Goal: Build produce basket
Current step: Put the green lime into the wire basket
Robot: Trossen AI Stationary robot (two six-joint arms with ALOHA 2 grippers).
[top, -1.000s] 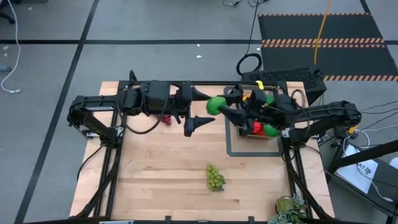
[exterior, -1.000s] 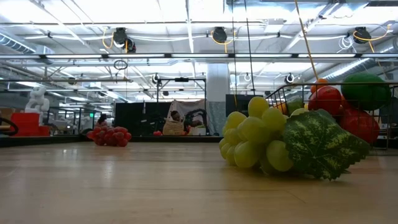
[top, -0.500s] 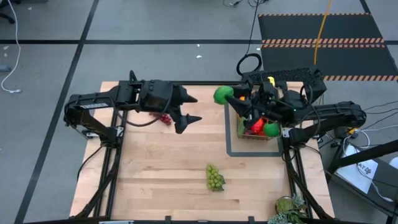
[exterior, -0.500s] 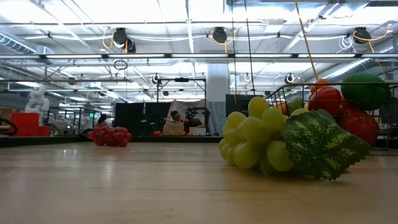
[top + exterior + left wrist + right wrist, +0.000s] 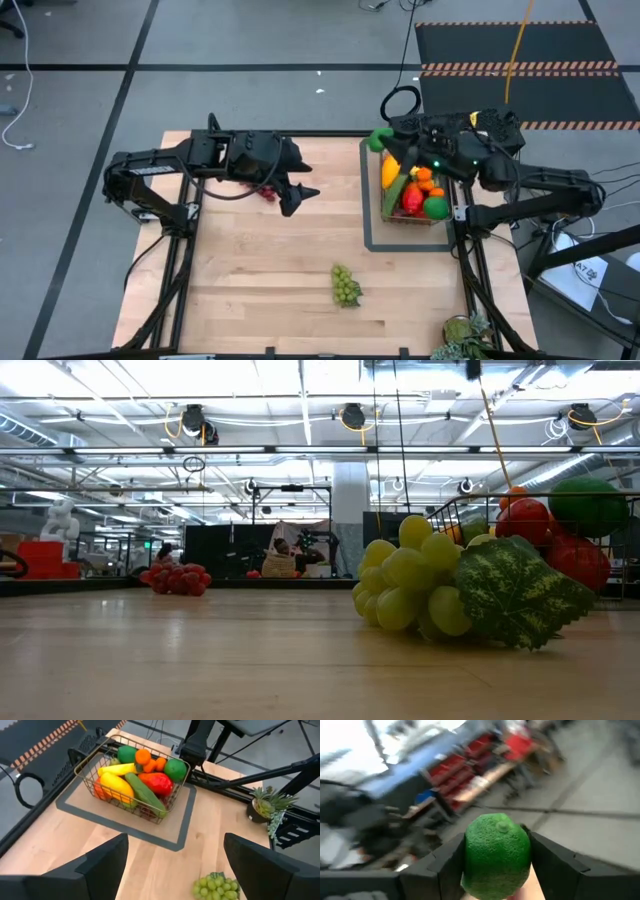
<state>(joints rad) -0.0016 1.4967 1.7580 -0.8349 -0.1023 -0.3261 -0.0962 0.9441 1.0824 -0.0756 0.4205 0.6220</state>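
The wire basket (image 5: 412, 190) stands on a grey-framed mat at the far right, holding produce: a banana, a cucumber, red, orange and green fruit (image 5: 132, 780). My right gripper (image 5: 384, 143) is shut on a green lime (image 5: 375, 139) in the air over the basket's far left corner. My left gripper (image 5: 300, 192) hangs open over the table's middle left, with nothing between its fingers (image 5: 175, 870). Green grapes (image 5: 345, 285) with a leaf lie on the wood near the front. Red grapes (image 5: 267, 192) lie under the left arm. My right gripper pinches the lime's two opposite sides (image 5: 470, 855) between its two fingers. The fingers lie about level and come from the table's right. The lime is lifted clear of the basket and the table, and its stem dimple (image 5: 503, 826) faces the wrist camera.
A small potted plant (image 5: 465, 335) stands at the near right corner. A dark keyboard-like case (image 5: 470, 122) lies beyond the table's far right edge. Bare wood lies between the grapes and the basket mat (image 5: 125, 832).
My right gripper has carried the lime from left of the basket toward the table's far right, and has tipped up to about level. My left gripper has drawn back toward the table's left edge and tipped down. The grapes and the basket have stayed put.
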